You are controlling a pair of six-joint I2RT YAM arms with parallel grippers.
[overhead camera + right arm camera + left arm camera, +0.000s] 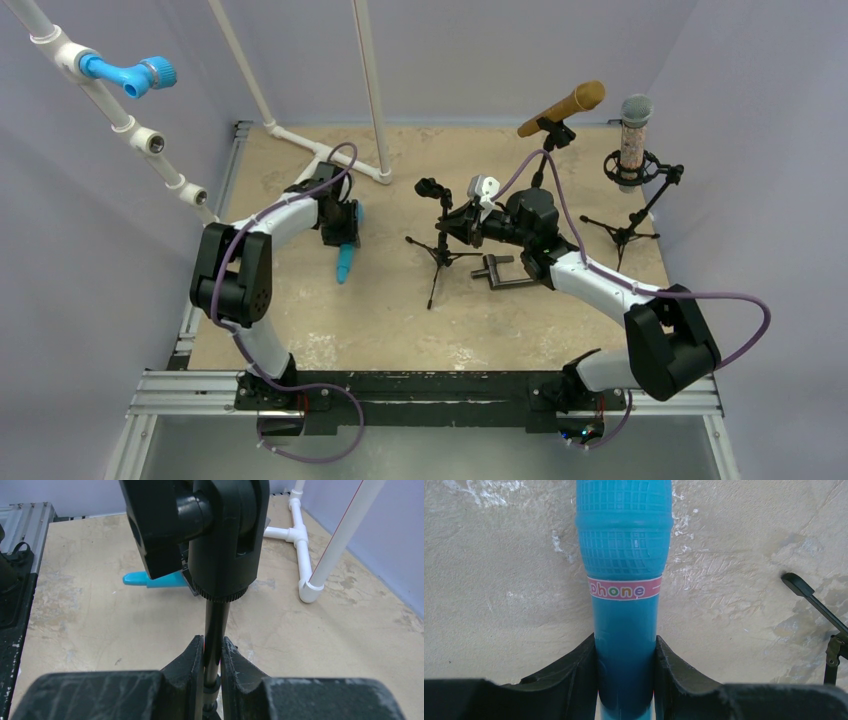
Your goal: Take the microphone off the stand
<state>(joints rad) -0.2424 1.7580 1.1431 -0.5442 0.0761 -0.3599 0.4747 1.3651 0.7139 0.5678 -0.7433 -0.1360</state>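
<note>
The blue toy microphone [345,262] is off the stand, held by its handle in my left gripper [340,235], which is shut on it. In the left wrist view the microphone [624,580] points away from the gripper [625,645], close over the tan table; I cannot tell if it touches. The small black tripod stand [440,250] stands mid-table with its clip empty. My right gripper [462,226] is shut on the stand's thin pole [216,625], just under the black clip head [220,535]. The microphone also shows in the right wrist view [150,580], behind the stand.
A gold microphone [565,107] and a speckled grey microphone [634,140] sit on their own stands at the back right. A white PVC frame [330,155] stands at the back. A black bracket [497,270] lies near the stand. A tripod leg [809,595] is right of the blue microphone.
</note>
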